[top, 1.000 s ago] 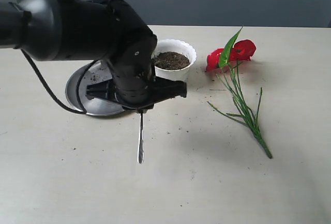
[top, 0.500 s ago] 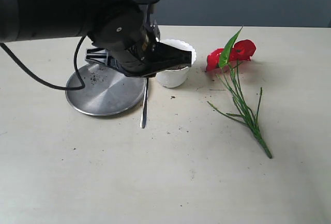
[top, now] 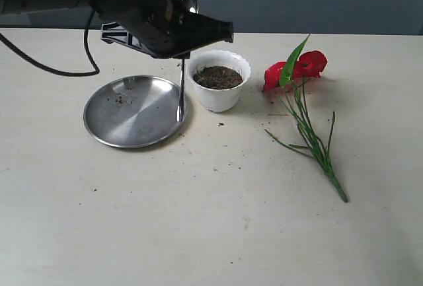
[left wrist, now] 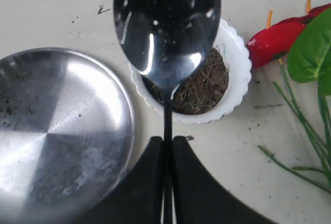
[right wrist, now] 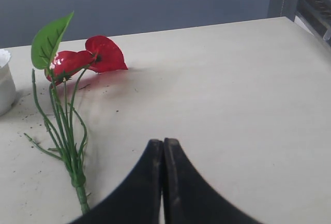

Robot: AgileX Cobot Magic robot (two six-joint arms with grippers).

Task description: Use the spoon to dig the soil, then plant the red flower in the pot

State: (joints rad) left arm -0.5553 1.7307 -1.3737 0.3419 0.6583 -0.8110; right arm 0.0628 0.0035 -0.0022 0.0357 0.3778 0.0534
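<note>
We see the left arm [top: 142,8] raised over the far side of the bench [top: 211,226], its jaws pinching the spoon [left wrist: 166,32] where the thin handle meets the bowl. In the exterior view the handle hangs straight down, ending at the rim of the steel plate [top: 125,117] on the side nearest the pot [top: 218,100]; we cannot tell whether it touches. The pot stands upright toward the far edge, just beside the plate, and holds the soil [top: 219,76]. The red flower [top: 305,65] lies flat toward the right edge from the pot, near it but apart, stems trailing toward the near right corner. The right jaws are pressed together on nothing, near the stem ends.
</note>
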